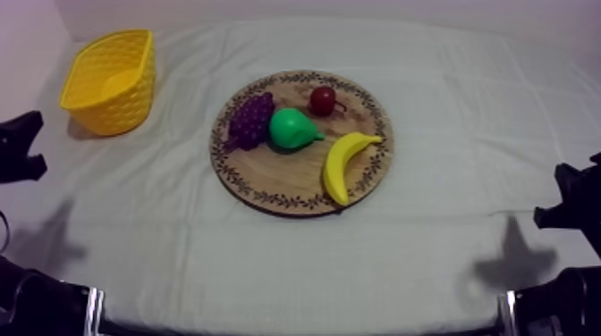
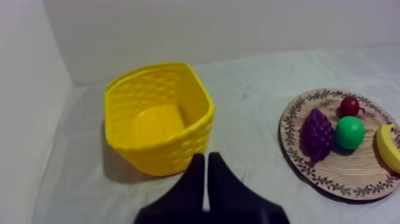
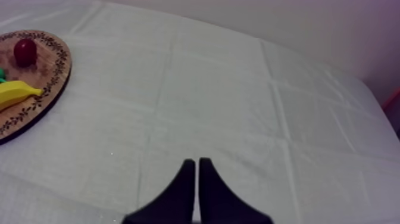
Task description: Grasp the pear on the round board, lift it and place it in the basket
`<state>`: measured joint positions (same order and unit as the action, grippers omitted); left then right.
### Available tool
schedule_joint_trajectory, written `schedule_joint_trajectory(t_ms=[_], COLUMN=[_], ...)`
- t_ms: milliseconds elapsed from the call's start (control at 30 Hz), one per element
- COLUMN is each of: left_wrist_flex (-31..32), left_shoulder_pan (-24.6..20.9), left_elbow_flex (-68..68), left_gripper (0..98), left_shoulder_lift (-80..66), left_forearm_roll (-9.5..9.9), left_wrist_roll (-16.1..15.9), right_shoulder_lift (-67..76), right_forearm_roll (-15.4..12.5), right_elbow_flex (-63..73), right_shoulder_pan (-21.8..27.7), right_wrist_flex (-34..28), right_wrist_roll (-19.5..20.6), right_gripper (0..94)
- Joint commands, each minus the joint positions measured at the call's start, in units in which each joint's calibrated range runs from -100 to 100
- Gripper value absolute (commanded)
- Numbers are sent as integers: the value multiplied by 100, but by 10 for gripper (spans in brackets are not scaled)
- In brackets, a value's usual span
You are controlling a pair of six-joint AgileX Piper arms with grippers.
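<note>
The green pear (image 1: 293,130) lies on the round wooden board (image 1: 284,180) at the table's middle, between a purple bunch of grapes (image 1: 251,119) and a banana (image 1: 344,163). The yellow basket (image 1: 112,80) stands at the far left and holds nothing. My left gripper (image 1: 21,146) is raised at the left edge, well short of the board. In the left wrist view its fingers (image 2: 205,158) lie together as a narrow wedge in front of the basket (image 2: 158,119), with the pear (image 2: 350,132) off on the board. My right gripper (image 3: 194,162) is shut over bare cloth.
A small red fruit (image 1: 323,100) sits at the board's far side. The right arm (image 1: 572,204) rests at the right edge. Open cloth lies between basket and board and all along the front. A wall rises close behind the basket.
</note>
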<state>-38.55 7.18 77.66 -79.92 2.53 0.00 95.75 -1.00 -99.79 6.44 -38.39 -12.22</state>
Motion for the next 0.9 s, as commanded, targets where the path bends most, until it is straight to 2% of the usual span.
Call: schedule_joint_trajectory(t_ms=[0,567,867], left_wrist_flex=[-207,-2054,-2625], left_shoulder_pan=[57,541,1023], left_elbow_flex=[-872,-4942,-6325], left_gripper=[0,0,0], left_shoulder_lift=[751,3729,4962], left_forearm_roll=[4,21,37], left_wrist_roll=[-40,-589,-892], right_shoulder_lift=[1,1,1], right_forearm_roll=[0,0,0], right_elbow_flex=[1,1,1], right_shoulder_pan=[0,0,0], right_wrist_flex=[0,0,0], right_wrist_roll=[-2,-2,-1], right_gripper=[3,3,3])
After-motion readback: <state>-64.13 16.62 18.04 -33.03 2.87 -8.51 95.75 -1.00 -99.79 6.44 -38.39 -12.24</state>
